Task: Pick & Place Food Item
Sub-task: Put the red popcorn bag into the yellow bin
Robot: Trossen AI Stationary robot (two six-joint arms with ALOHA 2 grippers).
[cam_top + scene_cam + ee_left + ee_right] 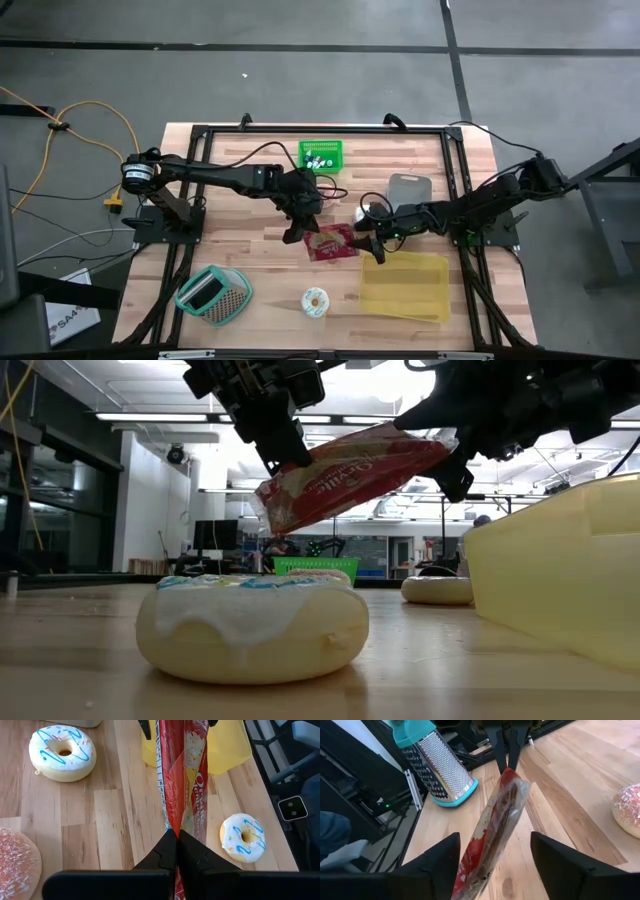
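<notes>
Over at roughly 7 o'clock on the worktop [250, 180] sits a teal-handled grater [213, 294], with a frosted donut [316, 301] at about 6. Neither matters much here.

Moving toward the middle, the left tool [293, 238] is pinched fully shut on one end of a red snack packet [331, 242], holding it up off the wood. The low view shows the packet hanging in the air, tilted, clear of everything below it.

Right of centre, the right tool [365, 243] has its fingers spread wide on either side of the packet's other end, not clamped yet.

At about 4 to 5 o'clock sits a yellow bin [405, 286], probably the drop spot.

So the pick looks done and this reads like a handover midway. Left to do: the right tool grabs, the left lets go, and the packet goes into the bin.
</notes>
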